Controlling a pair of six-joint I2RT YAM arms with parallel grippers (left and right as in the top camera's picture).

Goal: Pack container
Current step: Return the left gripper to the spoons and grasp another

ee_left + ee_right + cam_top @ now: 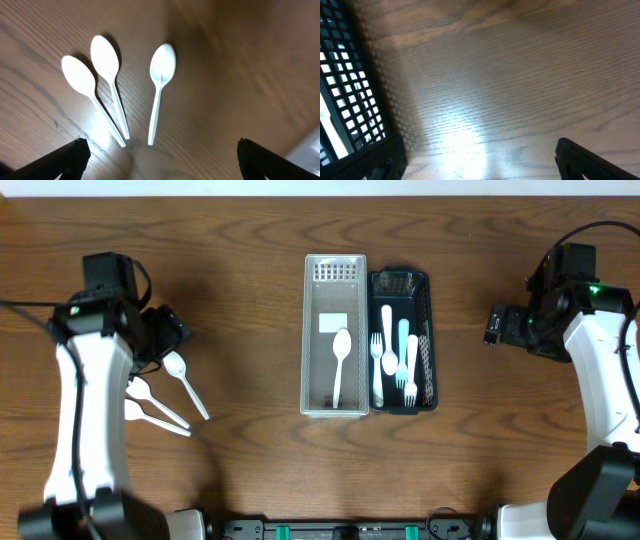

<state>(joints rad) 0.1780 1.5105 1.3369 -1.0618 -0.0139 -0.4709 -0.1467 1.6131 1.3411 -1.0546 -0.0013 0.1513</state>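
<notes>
The table (250,470) was of dark brown wood with a clear grain, and it filled most of the overhead view; only a pale strip of the room around it could be seen, beyond the far edge. In both wrist views, lamp light made a pale shine on the wood.

Near the middle of the table stood a long white container (306,330), and a black basket (431,300) stood against its right side, the two walls touching. One white spoon (340,360) lay in the white container, along its length with the bowl toward the far end. A small white square (perhaps a label, I could not read it) lay above that spoon. The black basket held several pieces of white cutlery (398,365), forks among them.

Well to the left, three white spoons (165,395) lay on the bare wood, spread like a fan. In the left wrist view their bowls pointed away from the camera and their handles came close together.

The left tool (165,330) was above these spoons. Its two dark fingers (70,157) stood wide apart and held nothing. The right tool (497,325) was to the right of the black basket, apart from it. Its fingers (580,157) were also fully spread and empty, with only wood between them.
</notes>
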